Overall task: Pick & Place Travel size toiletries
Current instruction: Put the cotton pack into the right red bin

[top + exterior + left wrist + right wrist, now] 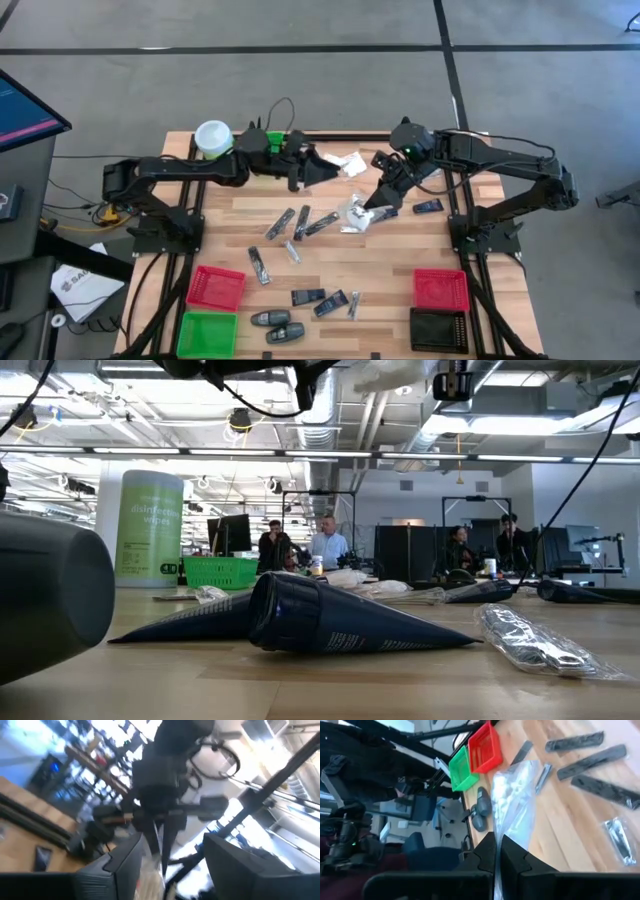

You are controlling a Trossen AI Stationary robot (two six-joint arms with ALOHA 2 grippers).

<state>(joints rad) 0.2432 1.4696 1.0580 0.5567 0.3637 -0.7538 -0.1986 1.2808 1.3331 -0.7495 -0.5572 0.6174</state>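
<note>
My right gripper (383, 196) is over the middle of the table, shut on a clear bag (512, 795) filled with small white pieces. My left gripper (322, 170) stands open a little to the bag's far left, level, facing the right gripper; its fingers (120, 867) are near the bag without touching it. Loose toiletries lie flat on the wood: dark packets (320, 222), a silvery tube (293, 250), black oval pieces (272, 319) and white sachets (350, 163). My right gripper pinches one end of the clear bag (496, 851) between its two shut fingers, coming slanting down from the table's right. The bag hangs slack below and ahead of the fingertips. Whether its lower end (352, 222) touches the table, I cannot tell.
Red (215, 287) and green (207, 333) bins stand at the near left, red (441, 288) and black (438, 330) bins at the near right. A green canister with a white lid (213, 138) and a green basket (220, 570) stand at the far left.
</note>
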